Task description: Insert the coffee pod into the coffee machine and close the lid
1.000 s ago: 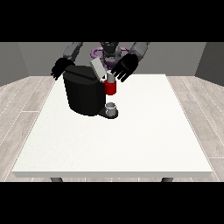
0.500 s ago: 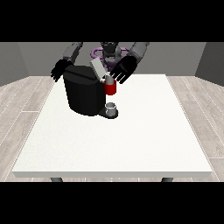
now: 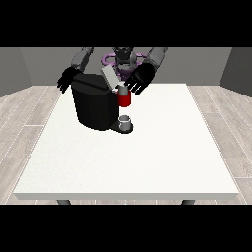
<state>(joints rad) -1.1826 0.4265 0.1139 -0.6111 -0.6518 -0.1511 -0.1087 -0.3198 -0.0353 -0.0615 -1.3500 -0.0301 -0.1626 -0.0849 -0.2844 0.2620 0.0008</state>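
At the frame's upper left, the hand at the view's left (image 3: 65, 80) hangs with relaxed fingers behind the black coffee machine (image 3: 96, 106), holding nothing. The grey lid (image 3: 110, 78) stands tilted open above the red brew head (image 3: 124, 99), where the pod (image 3: 122, 89) seems to sit. A cup (image 3: 125, 121) rests below. The hand at the view's right (image 3: 139, 80) hovers spread beside the pod. Best seat the pod squarely, then press the lid down from above on the tabletop (image 3: 147, 157).

Coffee machine (image 3: 96, 106) with raised lid (image 3: 111, 78) blocks table's (image 3: 147, 157) far left; cup (image 3: 125, 121) just beside its base; near and right sides open.
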